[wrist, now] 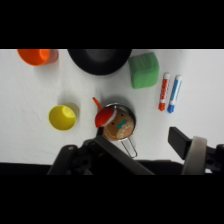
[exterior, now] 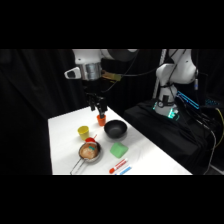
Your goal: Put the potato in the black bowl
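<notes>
The potato, a tan-brown lump, lies inside the silver pan [wrist: 131, 111], and in the side view the potato [exterior: 89, 150] sits near the table's front left. The black bowl [exterior: 115, 130] stands behind and to the right of the pan; in the wrist view the black bowl [wrist: 100, 61] is cut by the top edge. My gripper [exterior: 98, 109] hangs open and empty high above the table, roughly over the pan. In the wrist view the gripper [wrist: 142, 143] frames the pan from above, well clear of it.
A red rounded object [wrist: 104, 117] with an orange tip leans on the pan's rim. A yellow cup [wrist: 62, 117] stands left of the pan, the orange cup [wrist: 35, 56] beyond it. A green block [wrist: 144, 70] and a red marker [wrist: 163, 92] and blue marker [wrist: 174, 94] lie to the right.
</notes>
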Tool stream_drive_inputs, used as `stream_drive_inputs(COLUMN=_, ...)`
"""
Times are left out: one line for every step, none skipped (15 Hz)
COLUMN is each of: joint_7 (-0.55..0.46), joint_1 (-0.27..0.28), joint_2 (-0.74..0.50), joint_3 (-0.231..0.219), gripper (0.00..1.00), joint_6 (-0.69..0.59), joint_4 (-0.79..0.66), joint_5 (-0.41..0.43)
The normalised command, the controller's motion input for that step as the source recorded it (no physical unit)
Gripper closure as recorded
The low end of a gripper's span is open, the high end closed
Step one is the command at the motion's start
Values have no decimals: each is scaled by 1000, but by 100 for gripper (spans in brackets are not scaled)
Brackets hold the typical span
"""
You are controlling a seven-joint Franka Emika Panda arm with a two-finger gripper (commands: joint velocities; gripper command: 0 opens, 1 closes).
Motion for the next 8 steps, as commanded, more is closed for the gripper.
stream_drive_inputs(joint_7=6, joint_1=-19, joint_2=61, joint_3=26, gripper=0, joint_6=13, joint_4=66, joint_5=-1)
stream_drive_inputs(joint_7=21, joint_1=-13, joint_2=118, joint_3=28, gripper=0, joint_6=38, joint_4=122, joint_5=-11)
stream_drive_inputs(joint_7=25, joint_1=-9, joint_2=236, joint_3=30, gripper=0, joint_6=75, joint_4=253, joint_5=-18)
stream_drive_inputs(joint_7=23, joint_1=-7, joint_2=289, joint_3=32, gripper=0, joint_6=80, joint_4=324, joint_5=-19)
stream_drive_inputs(joint_7=26, joint_1=-4, joint_2=324, joint_3=36, gripper=0, joint_6=81, joint_4=378, joint_5=-17)
stream_drive_inputs(joint_7=10, joint_1=-4, joint_2=334, joint_3=41, gripper=0, joint_6=84, joint_4=401, joint_5=-8)
stream_drive_inputs(joint_7=13, joint_1=2, joint_2=353, joint_3=45, gripper=0, joint_6=89, joint_4=425, joint_5=-16)
stream_drive_inputs(joint_7=31, joint_1=7, joint_2=349, joint_3=40, gripper=0, joint_6=126, joint_4=407, joint_5=-41)
